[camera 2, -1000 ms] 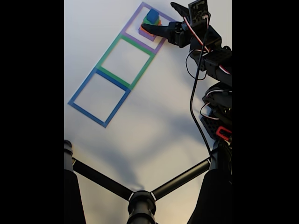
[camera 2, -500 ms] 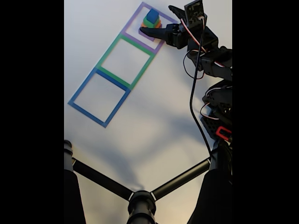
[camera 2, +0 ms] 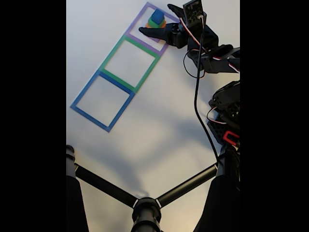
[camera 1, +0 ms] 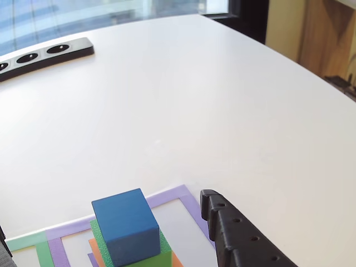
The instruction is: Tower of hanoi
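Observation:
The tower of hanoi (camera 2: 156, 20) stands stacked inside the purple tape square at the top of the fixed view. In the other view the blue cube (camera 1: 125, 225) sits on top of the green cube (camera 1: 162, 248), with slivers of the orange block (camera 1: 93, 245) and the purple slab (camera 1: 91, 258) under them. My gripper (camera 2: 154, 18) is open, its two black fingers spread on either side of the stack without touching it. One of the fingers (camera 1: 239, 239) shows to the right of the blue cube in the other view.
Three tape squares lie in a diagonal row: purple (camera 2: 136, 20), green (camera 2: 113, 52), blue (camera 2: 85, 88). A black stand (camera 2: 145, 208) crosses the bottom of the fixed view. A black power strip (camera 1: 44, 55) lies far back on the white table, whose curved edge (camera 1: 311, 72) runs at the right.
The arm has shifted left and slightly down in the fixed view. The lower finger, which lay across the front of the stack, still lies there. The stack has not moved.

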Robot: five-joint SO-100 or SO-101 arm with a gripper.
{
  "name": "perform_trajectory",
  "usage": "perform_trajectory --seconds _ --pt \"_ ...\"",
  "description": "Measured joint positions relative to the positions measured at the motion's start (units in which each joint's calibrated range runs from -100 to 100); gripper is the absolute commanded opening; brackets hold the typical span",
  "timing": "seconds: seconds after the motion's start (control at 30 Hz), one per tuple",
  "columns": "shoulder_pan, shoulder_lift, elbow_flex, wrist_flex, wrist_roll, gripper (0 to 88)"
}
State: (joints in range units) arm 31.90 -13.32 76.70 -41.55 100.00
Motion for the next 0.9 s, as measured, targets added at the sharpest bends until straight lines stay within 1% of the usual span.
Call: perform_trajectory --seconds 0.37,0.7,0.9 --pt "-1.0 4.0 -1.7 -0.2 0.0 41.2" --pt "-1.5 4.8 -3.4 -0.6 0.0 29.5" --pt "-1.9 4.8 -3.4 -0.6 0.0 28.8"
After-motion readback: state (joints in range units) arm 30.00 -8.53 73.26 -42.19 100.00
